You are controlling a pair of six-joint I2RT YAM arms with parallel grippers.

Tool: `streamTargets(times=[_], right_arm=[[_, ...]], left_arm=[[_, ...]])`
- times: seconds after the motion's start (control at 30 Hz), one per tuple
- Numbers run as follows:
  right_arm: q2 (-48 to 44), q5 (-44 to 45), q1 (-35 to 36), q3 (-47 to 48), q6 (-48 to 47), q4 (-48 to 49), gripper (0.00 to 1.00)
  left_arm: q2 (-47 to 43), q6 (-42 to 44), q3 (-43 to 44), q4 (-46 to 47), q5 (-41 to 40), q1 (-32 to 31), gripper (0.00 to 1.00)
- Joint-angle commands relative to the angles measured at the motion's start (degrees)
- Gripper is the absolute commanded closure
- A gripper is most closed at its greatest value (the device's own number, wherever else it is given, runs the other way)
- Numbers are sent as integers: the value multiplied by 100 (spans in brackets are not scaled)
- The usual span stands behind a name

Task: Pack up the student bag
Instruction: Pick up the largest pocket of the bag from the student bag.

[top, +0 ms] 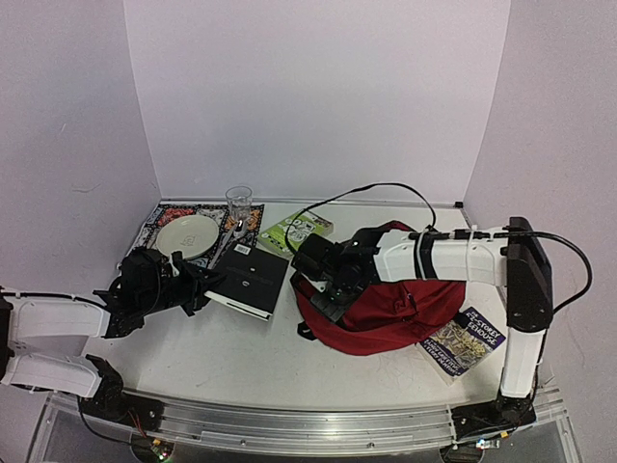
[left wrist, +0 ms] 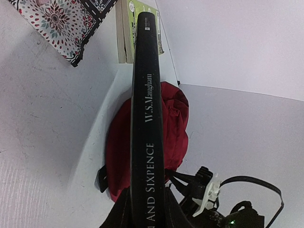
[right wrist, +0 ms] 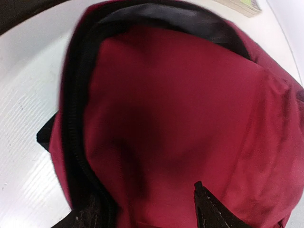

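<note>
The red backpack [top: 381, 304] sits mid-table, right of a black book [top: 249, 280]. The left gripper [top: 198, 286] is clamped on that book's edge. The right gripper [top: 328, 294] sits on the bag's rim, fingers [right wrist: 209, 206] apart, pinching fabric maybe, can't tell.

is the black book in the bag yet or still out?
Out. The black book is held by the left tool, left of the student bag.
</note>
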Motion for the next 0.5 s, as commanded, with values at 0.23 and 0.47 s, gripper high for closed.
streamTargets(times=[0.23, 0.47], right_arm=[[274, 421, 169, -123, -154, -148, 59], [-384, 780, 170, 3, -166, -168, 100]], left_arm=[[-239, 65, 451, 939, 223, 43, 100], [-169, 230, 618, 942, 599, 52, 100]])
